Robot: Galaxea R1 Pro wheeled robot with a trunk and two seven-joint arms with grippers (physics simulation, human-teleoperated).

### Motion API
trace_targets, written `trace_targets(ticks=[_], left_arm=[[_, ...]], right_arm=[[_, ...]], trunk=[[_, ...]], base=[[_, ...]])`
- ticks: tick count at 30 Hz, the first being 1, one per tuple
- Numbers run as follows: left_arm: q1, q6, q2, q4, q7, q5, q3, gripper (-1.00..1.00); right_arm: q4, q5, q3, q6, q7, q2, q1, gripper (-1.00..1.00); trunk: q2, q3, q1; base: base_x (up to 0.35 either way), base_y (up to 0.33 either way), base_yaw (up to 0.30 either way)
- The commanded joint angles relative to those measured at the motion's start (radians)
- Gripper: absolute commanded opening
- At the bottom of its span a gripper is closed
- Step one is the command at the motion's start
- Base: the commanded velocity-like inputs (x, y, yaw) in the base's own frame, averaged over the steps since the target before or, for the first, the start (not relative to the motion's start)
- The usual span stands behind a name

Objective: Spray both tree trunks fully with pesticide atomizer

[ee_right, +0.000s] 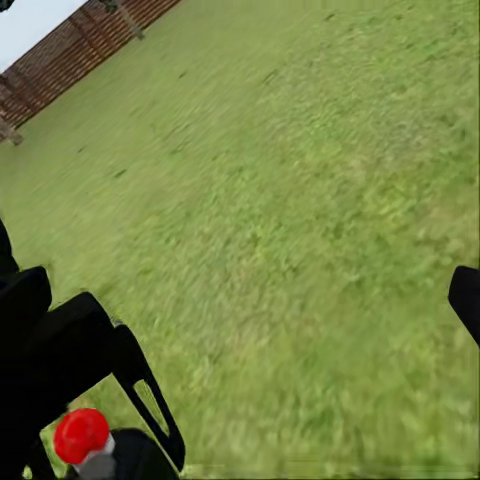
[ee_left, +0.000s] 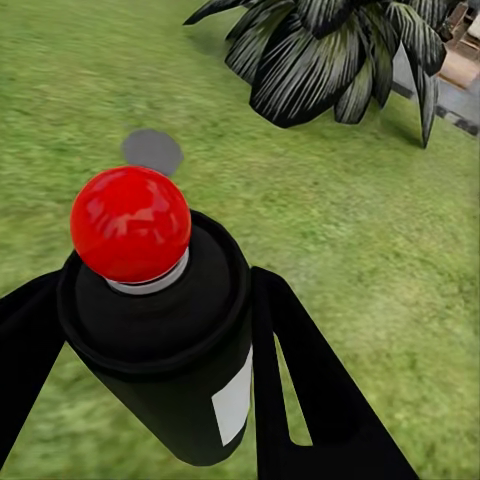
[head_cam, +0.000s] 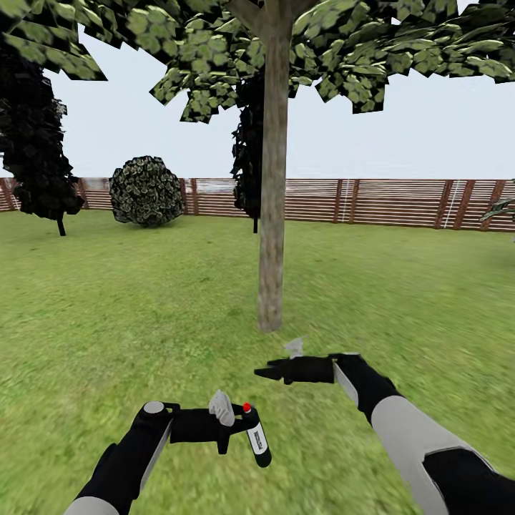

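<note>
Garden lawn (head_cam: 107, 300), brown slat fence (head_cam: 386, 202) running across the far side. One tree trunk (head_cam: 272, 214) is standing straight ahead of the robot, pale and mottled, its leafy crown (head_cam: 343, 43) spreading overhead. Dark conifers (head_cam: 32, 143) and a round bush (head_cam: 146, 191) are sitting back near the fence.

Left claw (head_cam: 247, 428) is gripping the pesticide atomizer (head_cam: 257, 442): dark bottle, white label, red dot on top, tilted with its base angling down toward the grass. In the left wrist view the bottle (ee_left: 165, 330) is sitting snug between both black fingers (ee_left: 310, 390), red cap facing the camera; a striped-leaf plant (ee_left: 330, 55) is lying beyond on the grass, near a small grey disc (ee_left: 152, 150) on the lawn.

Right claw (head_cam: 270, 371) is hanging empty above the grass, pointing across toward the left, short of the trunk's base. Whether its fingers are apart or together I cannot tell. The right wrist view is catching the red cap (ee_right: 82, 435) low in its corner.
</note>
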Motion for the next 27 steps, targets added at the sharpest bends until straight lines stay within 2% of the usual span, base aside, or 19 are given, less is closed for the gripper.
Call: trace_targets(ticks=[1,2,3,6,9,17,22,27], left_arm=[[-0.001,0.011,0.000,-0.001,-0.005,-0.004,0.002,-1.00],[-0.001,0.011,0.000,-0.001,-0.005,-0.004,0.002,-1.00],[-0.001,0.011,0.000,-0.001,-0.005,-0.004,0.002,-1.00],[-0.001,0.011,-0.001,-0.001,-0.004,-0.004,0.002,-1.00],[-0.001,0.011,-0.001,0.000,-0.003,-0.004,0.002,-1.00],[-0.001,0.011,-0.001,0.001,-0.002,-0.004,0.002,-1.00],[-0.001,0.011,-0.002,0.002,-0.001,-0.004,0.002,-1.00],[-0.001,0.010,-0.002,0.002,0.001,-0.005,0.002,-1.00]], right_arm=[[0.000,-0.010,0.025,0.010,-0.001,0.007,-0.001,1.00],[0.000,-0.010,0.040,0.009,-0.002,0.012,-0.001,1.00],[0.000,-0.010,0.062,0.009,-0.003,0.020,-0.001,-1.00],[0.000,-0.010,0.094,0.007,-0.006,0.032,-0.001,-1.00],[0.001,-0.010,0.101,0.007,-0.008,0.045,0.000,-1.00],[0.006,-0.010,0.103,0.008,-0.008,0.054,0.000,-1.00],[0.008,-0.010,0.104,0.008,-0.008,0.071,0.002,-1.00],[0.042,-0.010,0.106,0.008,-0.008,0.075,0.003,-1.00]], trunk=[[-0.002,-0.002,0.000],[-0.002,-0.002,0.000],[-0.002,-0.002,0.000],[-0.002,-0.002,0.000],[-0.002,-0.002,0.000],[-0.002,-0.002,0.000],[-0.002,-0.002,0.000],[-0.002,-0.002,0.000]], base=[[0.000,0.000,0.000],[0.000,0.000,0.000],[0.000,0.000,0.000],[0.000,0.000,0.000],[0.000,0.000,0.000],[0.000,0.000,0.000],[0.000,0.000,0.000],[0.000,0.000,0.000]])
